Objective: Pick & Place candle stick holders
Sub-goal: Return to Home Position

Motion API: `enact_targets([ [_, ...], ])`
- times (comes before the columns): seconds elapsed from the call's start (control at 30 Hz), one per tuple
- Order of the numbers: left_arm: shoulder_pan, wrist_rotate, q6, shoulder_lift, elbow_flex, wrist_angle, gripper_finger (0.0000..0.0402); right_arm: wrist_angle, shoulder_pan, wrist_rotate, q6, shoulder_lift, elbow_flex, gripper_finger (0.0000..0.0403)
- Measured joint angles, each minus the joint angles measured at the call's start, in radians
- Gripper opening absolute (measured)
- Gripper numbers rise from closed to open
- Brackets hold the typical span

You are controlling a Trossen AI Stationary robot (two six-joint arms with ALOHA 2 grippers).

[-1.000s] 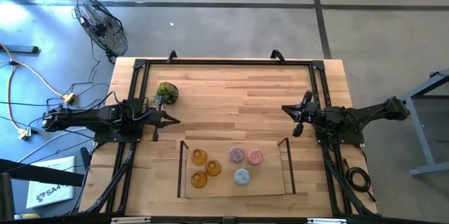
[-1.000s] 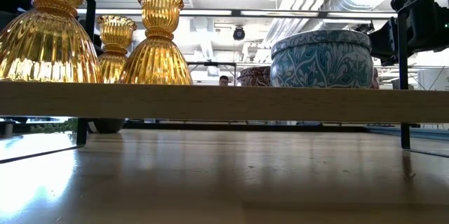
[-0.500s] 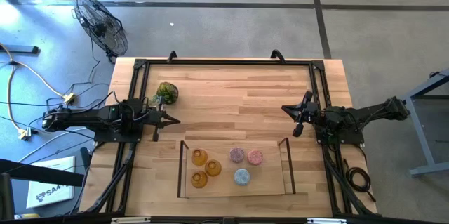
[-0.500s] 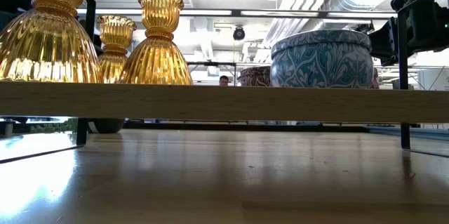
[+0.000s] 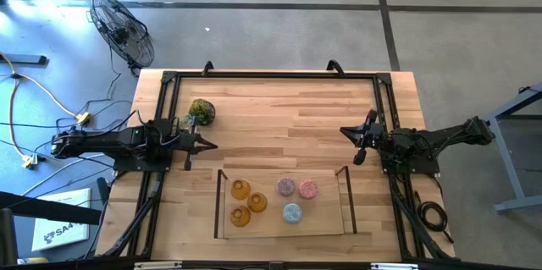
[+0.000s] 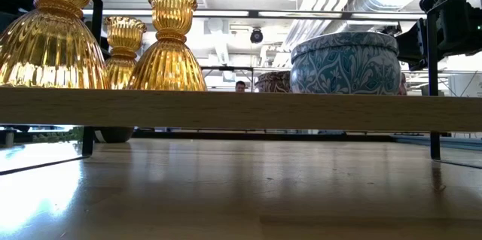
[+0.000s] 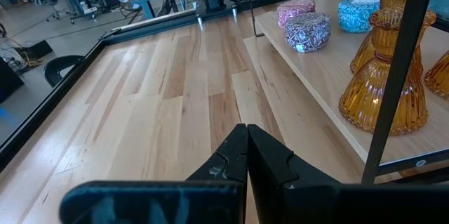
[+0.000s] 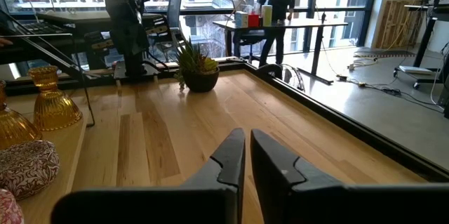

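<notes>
Wooden table carrying a low shelf and one plant.

The plank-topped table (image 5: 288, 118) sits inside a black frame; a green plant ball (image 5: 201, 111) rests directly on it toward the left arm's side, well apart from the shelf; the shelf (image 5: 326, 219), a pale board on thin black legs, stands raised above the tabletop along the edge nearest the low camera; its left half bears three ribbed holders clustered together, the far amber holder (image 5: 240, 190), the middle amber holder (image 5: 257, 202) and the near amber holder (image 5: 240, 216), possibly touching, though from above this is unclear; its right half bears the purple holder (image 5: 286, 187) just beside the pink holder (image 5: 307, 190), with the pale blue holder (image 5: 292, 212) nearer the front edge.
</notes>
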Motion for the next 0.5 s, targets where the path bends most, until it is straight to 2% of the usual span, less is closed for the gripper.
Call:
enact_targets([
  [0.5,0.0,0.0,0.0,0.0,0.0,0.0,0.0,0.0,0.0,0.0,0.0,0.0,0.0,0.002],
])
